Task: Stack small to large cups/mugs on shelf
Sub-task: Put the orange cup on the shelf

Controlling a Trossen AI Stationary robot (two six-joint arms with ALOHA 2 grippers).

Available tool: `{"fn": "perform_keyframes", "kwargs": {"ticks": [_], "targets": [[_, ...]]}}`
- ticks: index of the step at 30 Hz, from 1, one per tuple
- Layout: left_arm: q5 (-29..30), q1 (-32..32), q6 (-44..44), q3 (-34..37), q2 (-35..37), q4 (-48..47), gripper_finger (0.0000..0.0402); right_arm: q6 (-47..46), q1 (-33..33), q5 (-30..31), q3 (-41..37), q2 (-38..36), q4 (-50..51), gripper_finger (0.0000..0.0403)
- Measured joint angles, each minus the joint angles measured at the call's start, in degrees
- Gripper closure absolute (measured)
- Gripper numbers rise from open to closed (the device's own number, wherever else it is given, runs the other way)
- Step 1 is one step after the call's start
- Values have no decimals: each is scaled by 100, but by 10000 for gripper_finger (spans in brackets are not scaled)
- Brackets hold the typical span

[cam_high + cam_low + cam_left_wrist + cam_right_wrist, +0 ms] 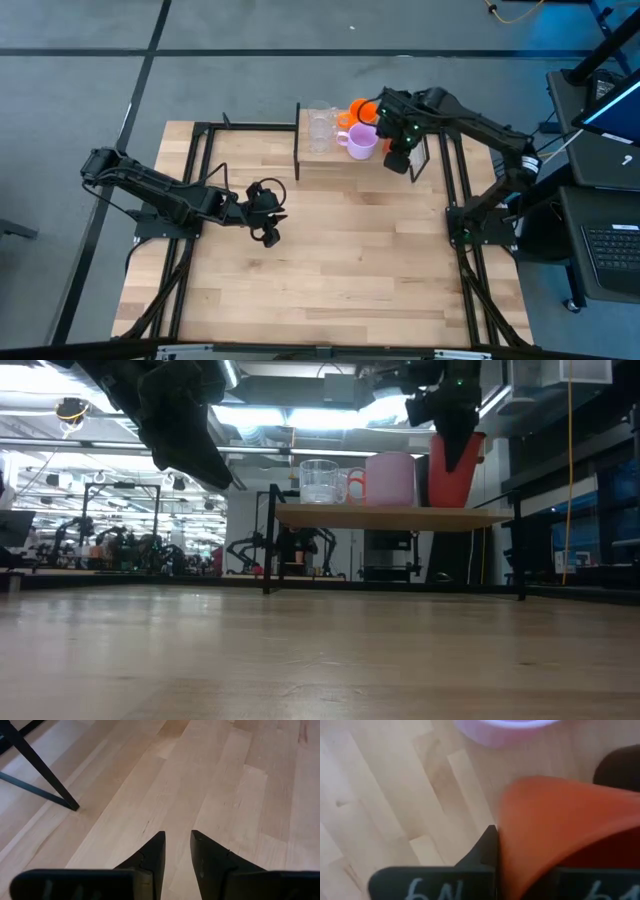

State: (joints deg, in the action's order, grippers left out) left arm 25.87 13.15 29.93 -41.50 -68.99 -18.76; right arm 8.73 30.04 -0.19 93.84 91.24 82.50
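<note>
The small raised light-wood shelf on black metal posts [318, 165] is seen at the far side of the large pale wooden tabletop [330, 270], toward the right arm's side. On it, in the low view, a clear glass tumbler [319, 481] is set at the end away from the right arm, with the curved handle of an orange mug [354, 485] showing just beside it and a lilac handled mug [391, 479] next along. In the high view two clear tumblers [320, 128] can be made out close together, though their outlines are hard to separate, and the orange mug [359, 109] is placed behind the lilac mug [361, 141]. The right gripper [400, 150] is positioned over the shelf's end nearest its own arm, and its fingers are clamped on the rim of a tapered red-orange cup [455, 472]; in the right wrist view one dark finger [487, 851] is pressed against the cup's outer wall [555, 820], with the lilac mug's rim [505, 730] just beyond. Whether the cup's base is touching the shelf cannot be told. The left gripper [268, 228] is held above bare tabletop, well apart from the shelf, its two fingers [152, 857] parted by a narrow gap with nothing between them.
</note>
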Motion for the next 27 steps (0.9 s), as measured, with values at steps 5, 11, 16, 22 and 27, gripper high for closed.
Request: {"fn": "perform_keyframes", "kwargs": {"ticks": [5, 11, 16, 22, 27], "targets": [[0, 0, 0, 0, 0, 0, 317, 32, 37, 11, 2, -6, 0, 376], [0, 0, 0, 0, 0, -2, 317, 59, 33, 73, 2, -6, 0, 327], [0, 0, 0, 0, 0, -1, 317, 62, 33, 400, 2, -6, 2, 306], [0, 0, 0, 0, 0, -2, 317, 69, 33, 403, 77, -6, 199, 293], [1, 0, 0, 0, 0, -2, 317, 54, 33, 405, 606, -10, 221, 283]]}}
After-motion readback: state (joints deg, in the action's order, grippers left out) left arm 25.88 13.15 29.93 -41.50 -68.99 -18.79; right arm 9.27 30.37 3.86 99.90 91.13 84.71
